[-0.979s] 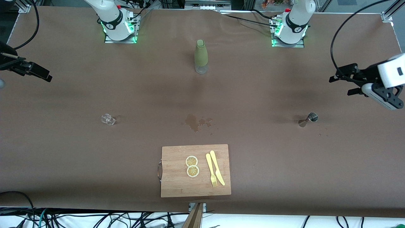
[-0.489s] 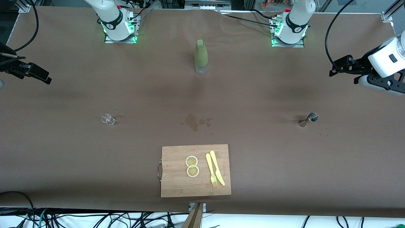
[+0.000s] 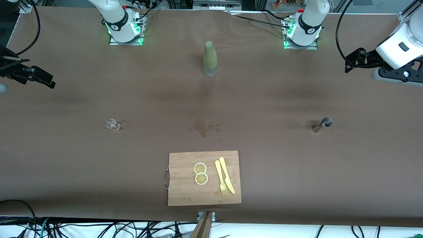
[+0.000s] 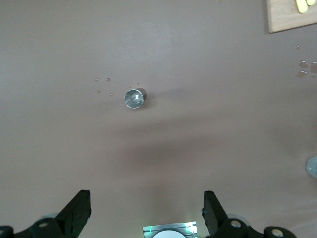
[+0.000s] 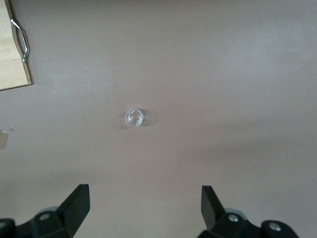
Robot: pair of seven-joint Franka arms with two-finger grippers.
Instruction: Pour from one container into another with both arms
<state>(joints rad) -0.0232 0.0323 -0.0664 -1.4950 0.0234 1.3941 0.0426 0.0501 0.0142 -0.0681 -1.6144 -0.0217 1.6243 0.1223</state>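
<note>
We are hovering both white arms' black pincers, left pincer (image 3: pixel 352 61) and right pincer (image 3: pixel 42 78), wide and empty over the counter (image 3: pixel 297 172), with the steel jigger (image 3: pixel 323 124) and clear glass (image 3: pixel 113 124) sitting upright.

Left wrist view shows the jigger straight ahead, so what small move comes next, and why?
Probably lower the left end effector toward the metal jigger. Its fingers are open and empty, high over the left arm's end of the table. The right end effector is likewise open above the small clear glass, so neither container is held yet.
</note>
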